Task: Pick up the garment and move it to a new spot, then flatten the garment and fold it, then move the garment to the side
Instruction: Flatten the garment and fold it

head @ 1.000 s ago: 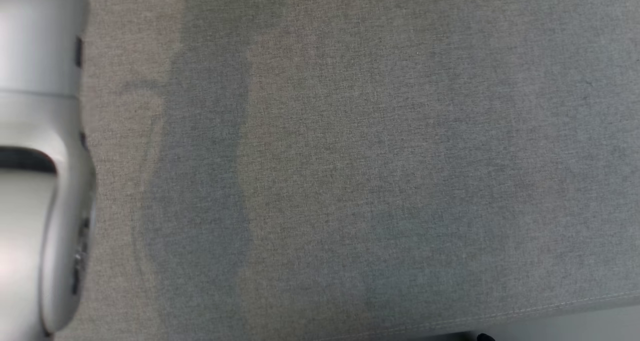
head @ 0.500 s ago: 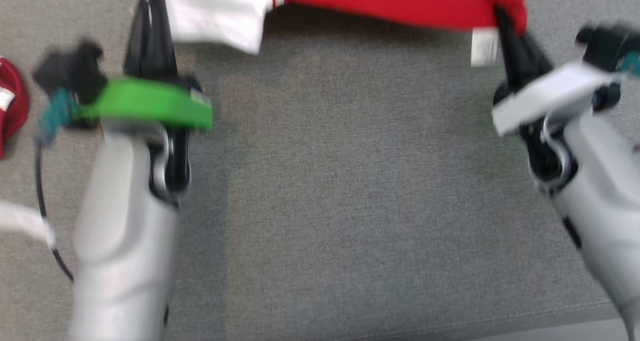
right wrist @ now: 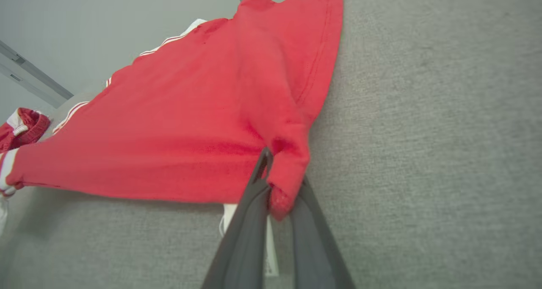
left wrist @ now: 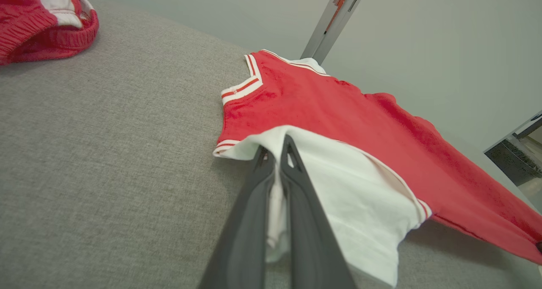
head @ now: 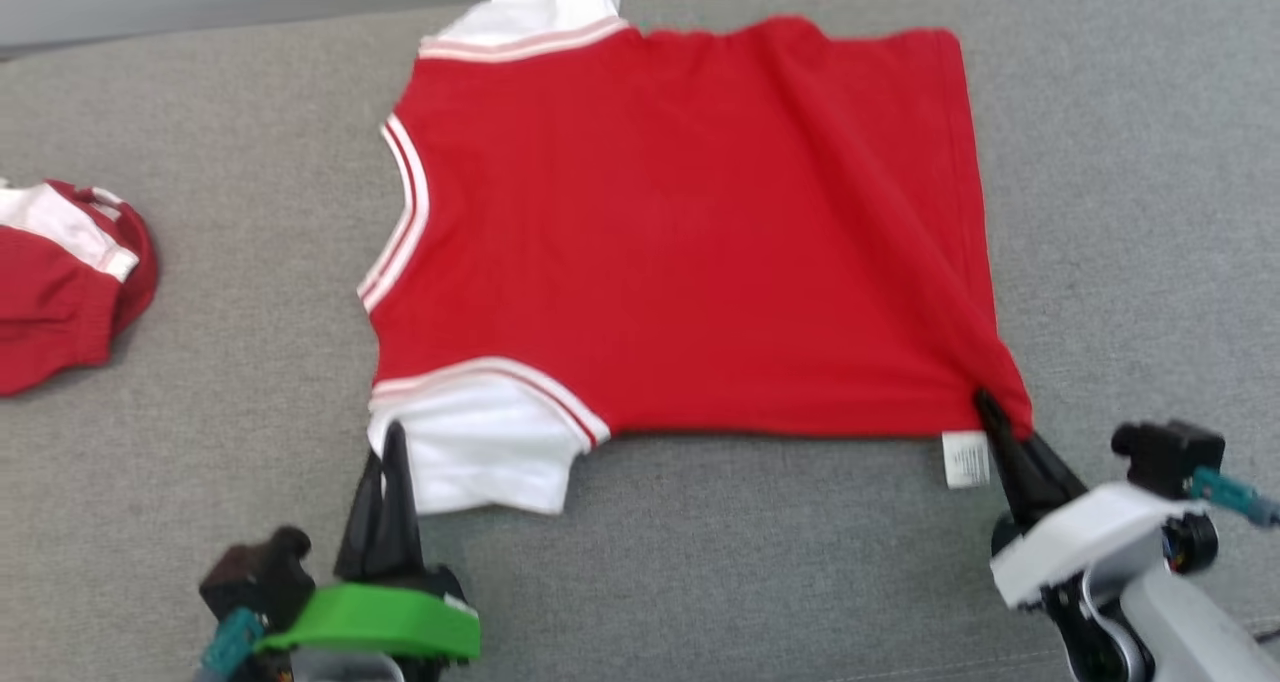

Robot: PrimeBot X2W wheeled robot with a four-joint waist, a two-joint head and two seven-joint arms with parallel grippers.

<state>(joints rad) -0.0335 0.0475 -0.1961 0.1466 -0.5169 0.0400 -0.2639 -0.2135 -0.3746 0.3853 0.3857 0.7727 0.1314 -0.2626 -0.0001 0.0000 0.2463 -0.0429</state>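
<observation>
Looks like a bare test room: a grey cloth-covered surface (head: 700, 562), a plain pale wall (left wrist: 423, 34) — a metal post (left wrist: 336, 20) behind.

On one grey cushion (head: 1120, 162) lie two red-and-white clothes, one shirt (head: 680, 232) and one crumpled garment (head: 60, 282) at its left edge, with one white label (head: 966, 459) and two grippers, the left gripper (head: 386, 444) and the right gripper (head: 986, 404).

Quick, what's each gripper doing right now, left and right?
Left gripper: closed on the white sleeve of the red shirt.
Right gripper: closed on the shirt's hem corner.
</observation>
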